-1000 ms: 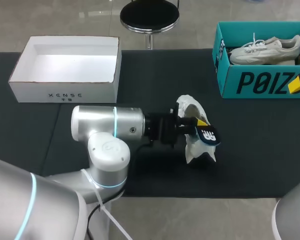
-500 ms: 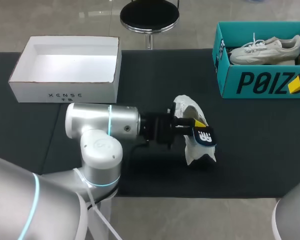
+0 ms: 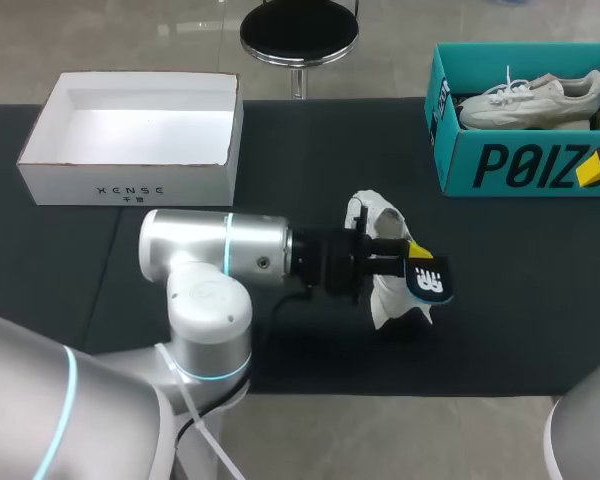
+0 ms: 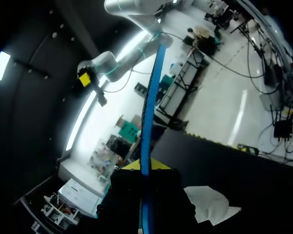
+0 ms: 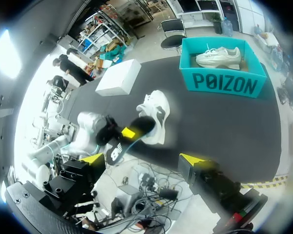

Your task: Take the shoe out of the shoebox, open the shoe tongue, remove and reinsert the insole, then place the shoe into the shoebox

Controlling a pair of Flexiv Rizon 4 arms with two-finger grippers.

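Two claws differ. The left claw (image 3: pixel 392 250) pinches the dark insole (image 3: pixel 429 281), edge-on between its fingers in the left wrist view, just beside the white shoe (image 3: pixel 378 214). That shoe sits on the bench (image 3: pixel 280 140) near its middle. The right claw (image 5: pixel 145 160) is spread with nothing between its fingers, well apart from the shoe. A teal shoebox (image 3: pixel 500 165) at the far right corner holds a second shoe (image 3: pixel 530 100). A white box (image 3: pixel 130 180) sits at the far left corner.
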